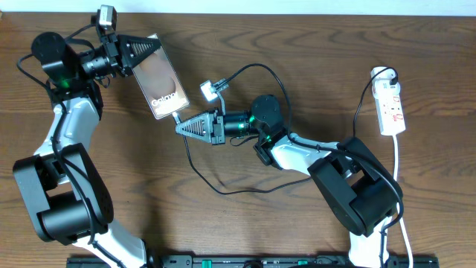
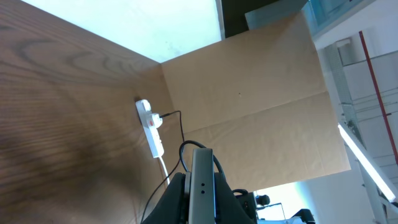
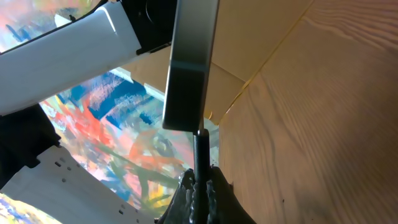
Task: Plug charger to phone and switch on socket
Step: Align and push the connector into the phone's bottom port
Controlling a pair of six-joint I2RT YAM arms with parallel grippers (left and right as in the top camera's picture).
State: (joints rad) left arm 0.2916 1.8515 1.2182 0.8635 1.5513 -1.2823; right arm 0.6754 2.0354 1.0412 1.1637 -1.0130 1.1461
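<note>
The phone (image 1: 158, 82) is clenched at its top edge by the left pincer (image 1: 151, 43). The charger (image 3: 200, 146) is grasped at its plug by the right pincer (image 1: 179, 128), the tip touching the phone's lower edge. The socket (image 1: 391, 108) is laid on the desk (image 1: 312, 45), well apart from both.

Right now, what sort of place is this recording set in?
Probably an indoor robot lab bench rather than a home: a left arm and right arm mounted at a wooden table, a brown cardboard screen beside it, and a white power strip on the tabletop.
</note>
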